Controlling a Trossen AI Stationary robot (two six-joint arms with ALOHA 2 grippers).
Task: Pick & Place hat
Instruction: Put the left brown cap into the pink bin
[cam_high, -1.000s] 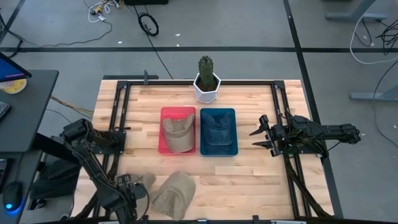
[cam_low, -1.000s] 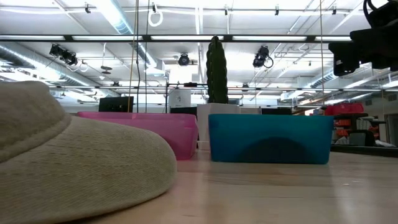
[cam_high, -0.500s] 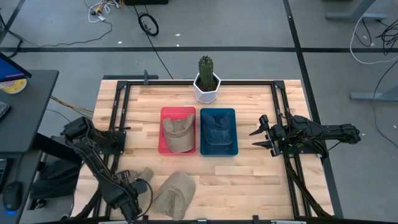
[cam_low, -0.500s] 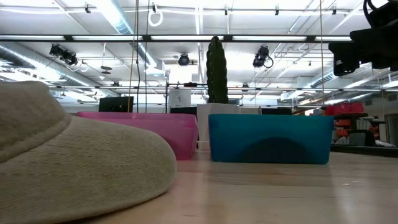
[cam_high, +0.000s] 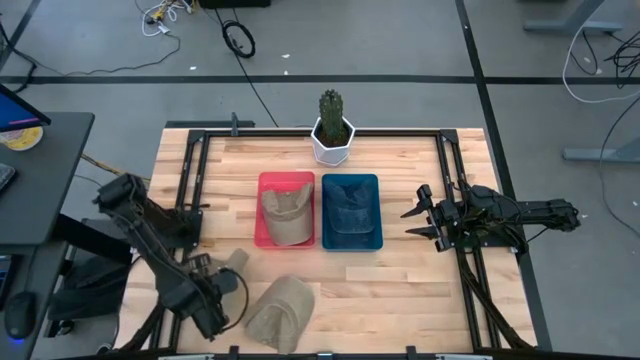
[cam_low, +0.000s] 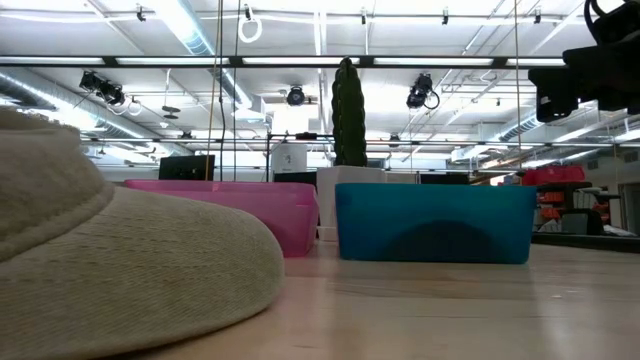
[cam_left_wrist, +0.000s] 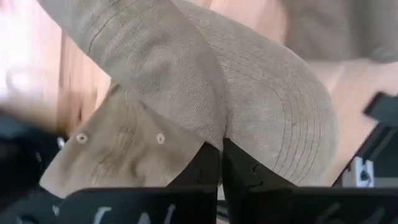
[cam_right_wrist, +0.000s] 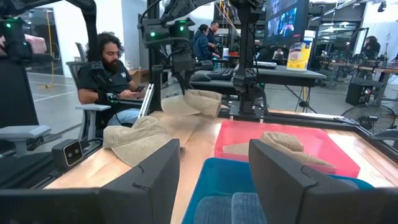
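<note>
A tan hat (cam_high: 283, 310) lies at the table's near edge, left of the middle, with its crown (cam_low: 120, 270) on the wood. My left gripper (cam_high: 232, 272) is shut on another tan hat, which is raised off the table (cam_right_wrist: 193, 102). My right gripper (cam_high: 425, 215) hangs open above the table's right side, with nothing between its fingers (cam_right_wrist: 214, 180). A pink bin (cam_high: 262, 182) holds another tan hat (cam_high: 285, 215). A blue bin (cam_high: 377, 182) beside it holds a dark blue hat (cam_high: 350, 215). My left gripper pinches a fold of the held hat's tan cloth (cam_left_wrist: 214, 140) between its two fingers, between the stitched brim (cam_left_wrist: 280, 118) and a panel with eyelets (cam_left_wrist: 118, 146). The fingers come from above. That hat is lifted; the tan hat beside it stays on the table.
A cactus in a white pot (cam_high: 333, 135) stands at the far edge behind the bins. Black rails (cam_high: 455, 180) run along the table's sides. Bare wood (cam_high: 400, 290) lies right of the hat. A person (cam_right_wrist: 115, 68) sits beyond the table's left side.
My left gripper has shut on a tan hat and gone up and toward the far edge. That hat has come up off the table, while the tan hat beside it has stayed where it lay.
</note>
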